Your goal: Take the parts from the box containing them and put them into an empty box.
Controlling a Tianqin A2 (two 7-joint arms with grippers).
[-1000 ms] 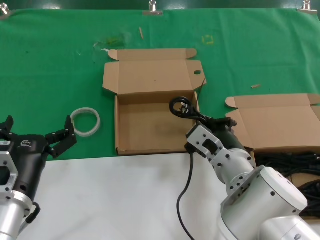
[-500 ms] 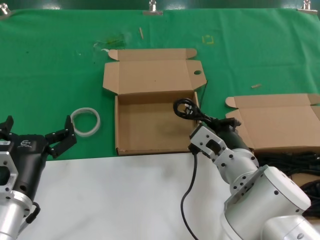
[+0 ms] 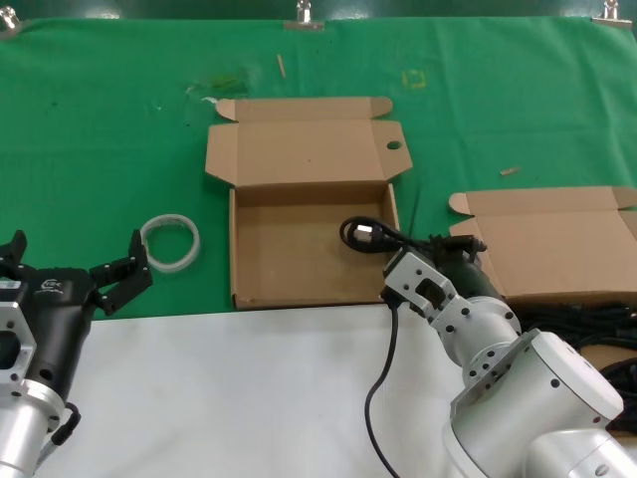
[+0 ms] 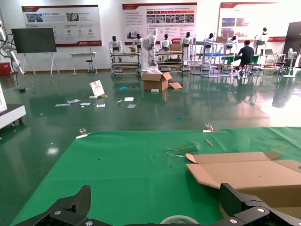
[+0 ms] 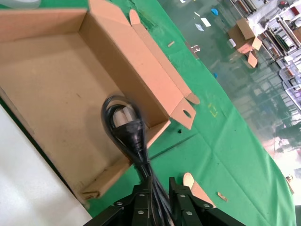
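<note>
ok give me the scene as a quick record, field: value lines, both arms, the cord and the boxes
right gripper: shut on a black power cord, held over the right edge of the empty box
cord: coiled plug end hangs over the box floor
empty box: open, lid flap with oval hole folded back
source box: at the robot's right, more black cords in it
left gripper: open, idle at near left
white ring: on the green cloth left of the empty box

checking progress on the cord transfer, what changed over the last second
The right gripper, shut on a black power cord, lowered the cord's coiled plug end over the right side of the holed-lid box. The left gripper stayed parked beside the white ring; both cartons stayed put.
</note>
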